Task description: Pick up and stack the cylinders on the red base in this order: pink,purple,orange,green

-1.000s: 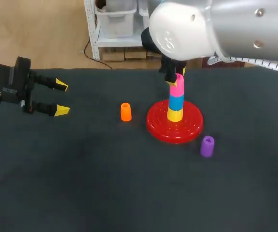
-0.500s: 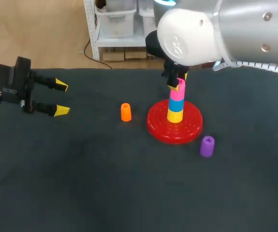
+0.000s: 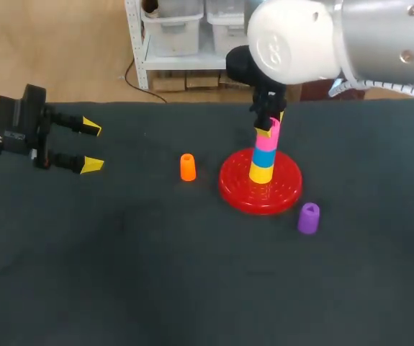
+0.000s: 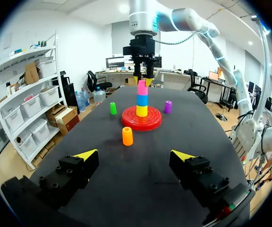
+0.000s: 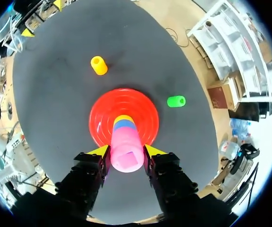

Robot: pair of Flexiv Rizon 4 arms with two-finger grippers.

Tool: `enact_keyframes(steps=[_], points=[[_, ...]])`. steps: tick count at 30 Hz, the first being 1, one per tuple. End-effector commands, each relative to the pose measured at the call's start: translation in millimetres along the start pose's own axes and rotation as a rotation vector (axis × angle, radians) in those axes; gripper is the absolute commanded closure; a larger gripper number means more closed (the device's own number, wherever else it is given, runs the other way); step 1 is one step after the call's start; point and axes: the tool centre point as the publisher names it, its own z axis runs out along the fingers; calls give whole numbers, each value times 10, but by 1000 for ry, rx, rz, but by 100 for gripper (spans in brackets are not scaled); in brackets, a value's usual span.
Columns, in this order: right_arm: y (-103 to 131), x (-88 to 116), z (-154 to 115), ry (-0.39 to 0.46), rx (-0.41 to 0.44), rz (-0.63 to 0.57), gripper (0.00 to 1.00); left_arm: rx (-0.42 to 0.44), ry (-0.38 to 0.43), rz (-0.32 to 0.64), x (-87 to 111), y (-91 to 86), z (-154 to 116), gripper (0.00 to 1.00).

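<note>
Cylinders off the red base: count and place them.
3. Orange cylinder left of the red base in the head view; purple cylinder near-right of it; green cylinder beyond it, in wrist views only.

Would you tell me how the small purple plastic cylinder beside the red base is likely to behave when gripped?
The small purple plastic cylinder looks rigid and hollow, so probably light. It stands upright; a sideways nudge might tip it and let it roll.
</note>
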Motion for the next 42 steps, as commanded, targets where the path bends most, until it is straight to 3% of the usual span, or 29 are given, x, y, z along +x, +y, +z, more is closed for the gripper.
enact_keyframes(steps=[1, 13, 14, 15, 16, 20, 24, 29, 37, 42], points=[[-84, -183, 199, 69, -35, -30, 100, -1, -4, 2, 12, -1, -2, 0], [2, -204, 274, 69, -98, -45, 100, -1, -4, 2, 12, -1, -2, 0], [18, -194, 274, 68, -94, -40, 96, -1, -4, 2, 12, -1, -2, 0], [31, -182, 270, 65, -89, -35, 53, -1, -4, 2, 12, -1, -2, 0], [45, -168, 257, 55, -83, -25, 0, -1, -4, 2, 12, -1, -2, 0], [73, -105, 115, 44, -48, 13, 0, -1, -4, 2, 12, -1, -2, 0], [112, -166, -113, 25, -4, 2, 0, -1, -4, 2, 12, -1, -2, 0], [152, -436, -182, 5, 18, -63, 0, -1, -4, 2, 12, -1, -2, 0], [235, -1002, 25, -27, -31, -183, 0, -1, -4, 2, 12, -1, -2, 0], [296, -1014, 27, -58, -28, -169, 0, -1, -4, 2, 12, -1, -2, 0]])
